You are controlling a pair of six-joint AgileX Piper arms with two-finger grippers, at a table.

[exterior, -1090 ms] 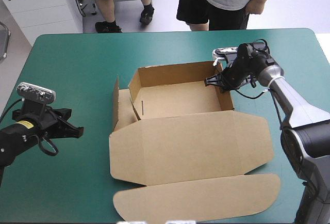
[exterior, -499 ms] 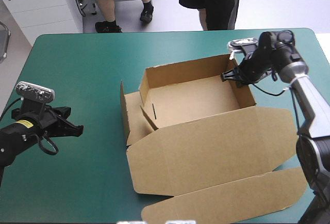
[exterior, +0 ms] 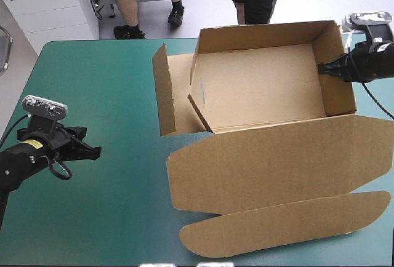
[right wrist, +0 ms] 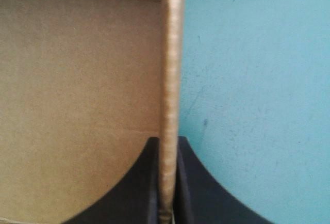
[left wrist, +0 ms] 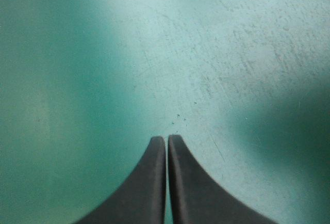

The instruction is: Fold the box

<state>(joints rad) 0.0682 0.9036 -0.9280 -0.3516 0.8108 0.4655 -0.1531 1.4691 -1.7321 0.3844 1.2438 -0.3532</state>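
1. Right claw (exterior: 321, 68): black fingers pinched together on the box (exterior: 258, 88), its right wall (right wrist: 171, 53) between them. My wrist view shows the board's edge running straight ahead from the fingers. The brown tray floor is on one side and the teal-green cover on the other.
2. Left claw (exterior: 92, 152): fingers together, nothing held. It hovers well above the bare surface (exterior: 111, 64) near the left edge, well apart from the box.
3. Box position: right half of the surface, with the tray end toward the far right corner. I judge that end to be held up off the surface by my grip. I cannot see underneath to confirm.
4. Form: far wall and right wall are up.
   - The lid (exterior: 277, 162) is open and spread toward the near edge, its tuck flap (exterior: 283, 224) nearest that edge.
   - The left side flap (exterior: 161, 88) stands loose outside the tray.
   - A small inner flap (exterior: 200, 104) leans in at the tray's left end.
5. Step in hand, as I read it: repositioning the half-built tray by one wall. The left end is not yet tucked.
6. Next move calls for bringing the left claw to the tray's left end while the right claw still holds the tray up. The left claw then needs to open and fold the loose side flap over and in.
7. Risk: a grip on a single wall may bend the board or let the box swing.
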